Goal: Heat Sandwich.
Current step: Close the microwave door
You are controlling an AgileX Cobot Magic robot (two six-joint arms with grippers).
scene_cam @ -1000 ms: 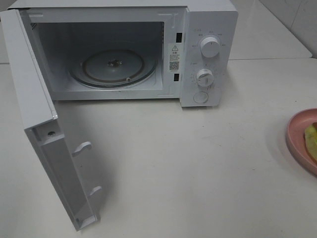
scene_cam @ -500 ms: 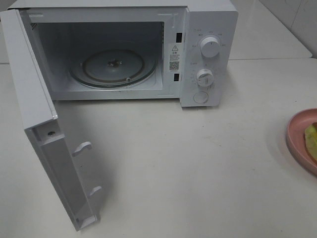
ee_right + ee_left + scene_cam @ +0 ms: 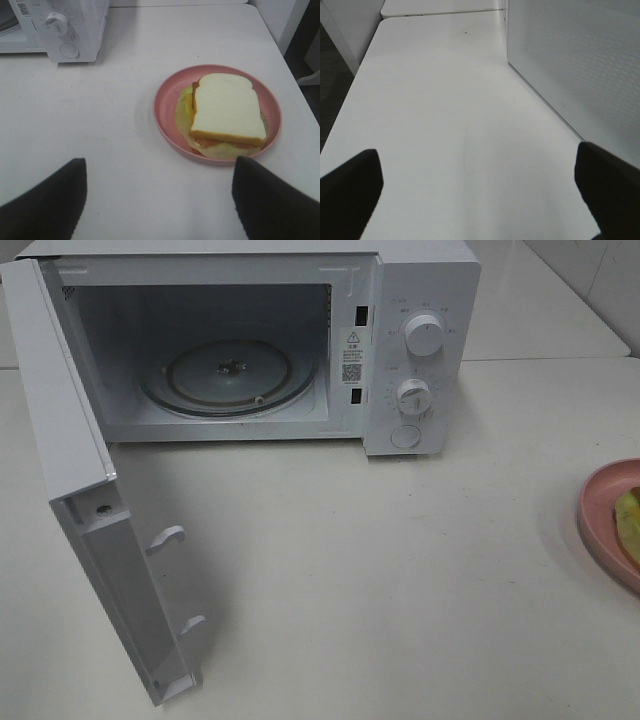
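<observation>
The sandwich (image 3: 227,107), white bread with a tan crust over yellow-green filling, lies on a round pink plate (image 3: 165,120). In the high view only a sliver of the sandwich (image 3: 630,520) and part of the plate (image 3: 600,510) show at the right edge. My right gripper (image 3: 160,195) is open and hovers over bare table a short way before the plate, touching nothing. The left gripper (image 3: 480,190) is open too, above bare table beside a white perforated microwave panel (image 3: 580,65). Neither gripper shows in the high view.
The white microwave (image 3: 420,300) stands at the back with its door (image 3: 90,520) swung wide open toward the front left. Its glass turntable (image 3: 230,375) is bare. Two knobs and a button sit on its right panel (image 3: 75,20). The table edge runs close to the right of the plate.
</observation>
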